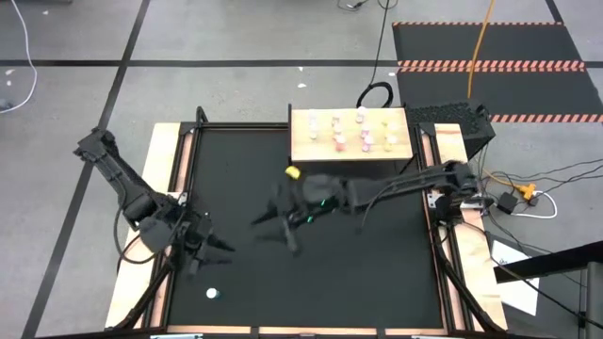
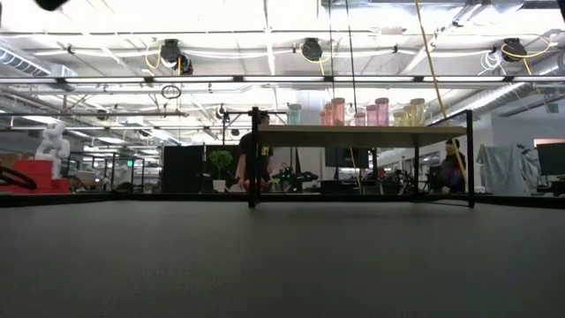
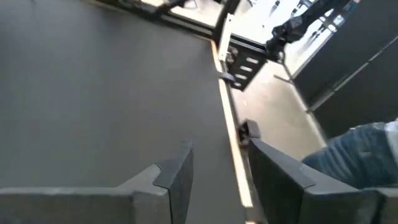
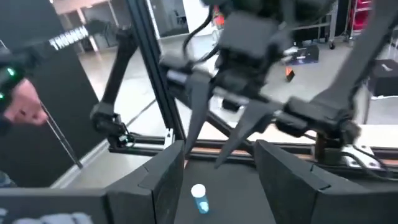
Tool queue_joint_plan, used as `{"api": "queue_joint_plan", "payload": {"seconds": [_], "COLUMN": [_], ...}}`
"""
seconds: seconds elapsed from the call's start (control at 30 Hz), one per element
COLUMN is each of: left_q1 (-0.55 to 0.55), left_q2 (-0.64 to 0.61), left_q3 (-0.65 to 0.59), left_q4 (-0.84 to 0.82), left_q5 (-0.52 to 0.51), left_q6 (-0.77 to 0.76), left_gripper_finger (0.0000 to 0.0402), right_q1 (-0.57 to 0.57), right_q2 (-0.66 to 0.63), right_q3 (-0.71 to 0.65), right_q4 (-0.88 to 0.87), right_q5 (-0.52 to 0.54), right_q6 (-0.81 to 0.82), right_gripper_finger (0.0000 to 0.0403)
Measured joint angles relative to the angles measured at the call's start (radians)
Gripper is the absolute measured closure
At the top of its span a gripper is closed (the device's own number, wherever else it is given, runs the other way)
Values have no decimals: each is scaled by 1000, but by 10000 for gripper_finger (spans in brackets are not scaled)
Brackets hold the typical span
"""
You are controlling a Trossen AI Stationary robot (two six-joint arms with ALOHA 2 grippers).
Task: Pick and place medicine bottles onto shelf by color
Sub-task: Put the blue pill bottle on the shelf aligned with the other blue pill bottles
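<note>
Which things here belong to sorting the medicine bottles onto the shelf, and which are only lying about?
Job in hand:
- shelf
- bottles on the shelf
- blue bottle lying on the table
- left gripper and right gripper, both empty

Lying about:
- black cable loop behind the shelf
- striped floor tape
- yellow plug

1. The middle of the worktop (image 1: 377, 273) is not clear for you to cross.
2. The right arm (image 1: 405, 181) stretches over the centre, just before the shelf (image 1: 306, 149).
3. Bottles (image 1: 363, 139) crowd the shelf top.
4. One blue bottle (image 1: 212, 294) lies near the left claw (image 1: 215, 247).
</note>
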Motion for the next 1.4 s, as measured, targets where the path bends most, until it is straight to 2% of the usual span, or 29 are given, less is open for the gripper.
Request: {"api": "queue_joint_plan", "payload": {"seconds": [0.2,0.37,0.53,0.6,0.67,0.83,0.97,1.1,1.23,1.4], "left_q1": [-91,-103,-100,-100,-100,-104,-134,-218,-326,-418], "left_q2": [0,0,0,0,0,0,0,0,16,110], "left_q3": [0,0,0,0,0,0,0,0,0,0], "left_q4": [-51,-97,-125,-159,-196,-246,-304,-344,-367,-435], "left_q5": [-45,-53,-98,-112,-108,-27,85,234,239,237], "left_q6": [-115,-160,-164,-179,-211,-281,-309,-426,-561,-715], "left_gripper_finger": [250,250,249,249,249,250,250,250,250,250], "right_q1": [74,93,115,122,128,138,143,142,141,146], "right_q2": [165,213,219,250,310,523,647,715,776,853], "right_q3": [91,131,132,155,213,473,636,663,661,661], "right_q4": [71,148,137,155,146,94,100,135,154,148], "right_q5": [130,183,178,169,114,100,135,152,150,118], "right_q6": [-36,-20,-88,-117,-125,-127,-136,-130,-134,-90], "right_gripper_finger": [211,211,210,210,210,210,210,210,210,210]}}
